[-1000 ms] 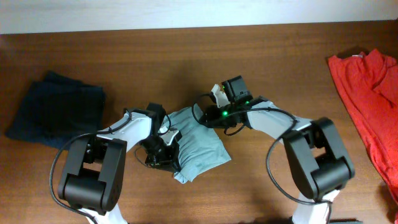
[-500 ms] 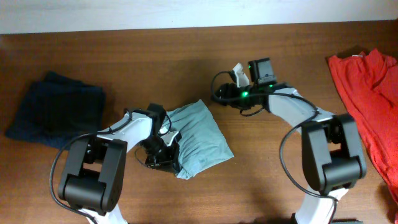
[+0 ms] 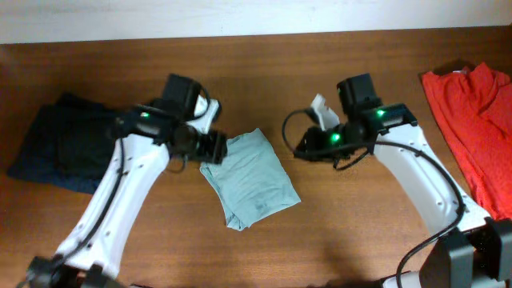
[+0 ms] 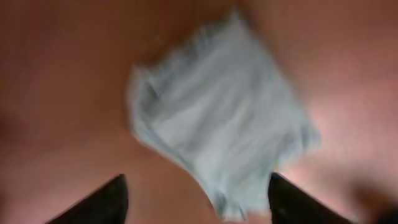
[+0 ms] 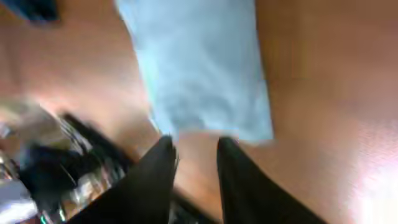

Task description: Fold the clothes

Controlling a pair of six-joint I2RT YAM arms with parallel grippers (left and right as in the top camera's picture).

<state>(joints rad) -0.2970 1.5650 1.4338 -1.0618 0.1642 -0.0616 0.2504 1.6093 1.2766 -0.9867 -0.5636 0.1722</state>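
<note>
The folded cloth (image 3: pixel 252 178) lies mid-table (image 3: pixel 264 72), its long axis running roughly 11 to 5 o'clock in the overhead view. The left gripper (image 3: pixel 214 146) hangs at its 10 o'clock corner, about over the edge. The left wrist view shows that gripper (image 4: pixel 196 205) spread wide and empty, with the cloth straight ahead of it. The right gripper (image 3: pixel 300 144) sits off the 2 o'clock side, near but clear; its fingers (image 5: pixel 155 180) are narrowly parted with bare wood between them, holding nothing. So the left arm is nearer. If this piece counts as done, the red garment (image 3: pixel 476 112) at 3 o'clock suits the right arm, with open wood between; a dark pile (image 3: pixel 72 140) fills 9 o'clock
</note>
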